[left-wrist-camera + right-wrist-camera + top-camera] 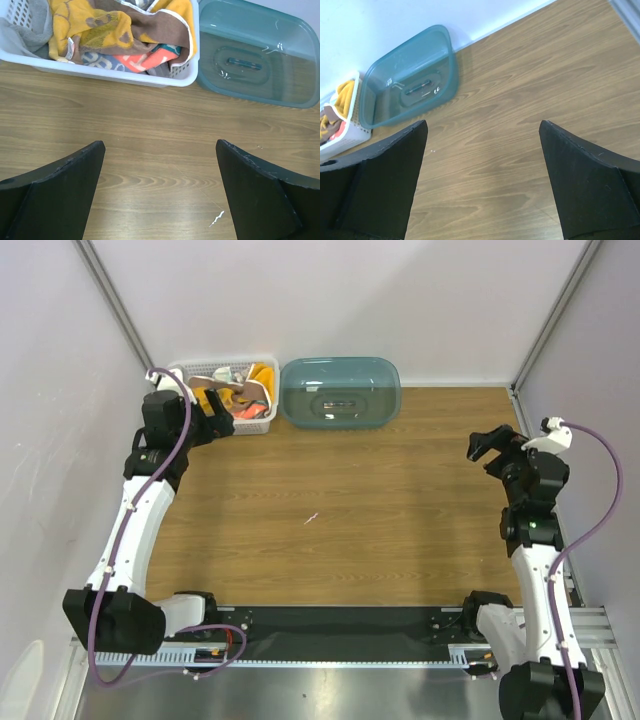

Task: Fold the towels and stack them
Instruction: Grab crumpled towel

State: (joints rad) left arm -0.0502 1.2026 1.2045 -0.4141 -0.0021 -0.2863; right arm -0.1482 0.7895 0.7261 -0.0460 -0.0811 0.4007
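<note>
towels (120,35) in basket (100,76), apparently just beyond left fingers (55,200)

No readable lettering on the towels (125,35)

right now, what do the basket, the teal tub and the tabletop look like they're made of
Basket: probably white moulded plastic; lattice holes in the walls, smooth rim with a slight sheen.
Teal tub: translucent glossy plastic; see-through walls with bright glints.
Tabletop: matte wood grain; whether it is solid wood or printed laminate cannot be told.
</note>
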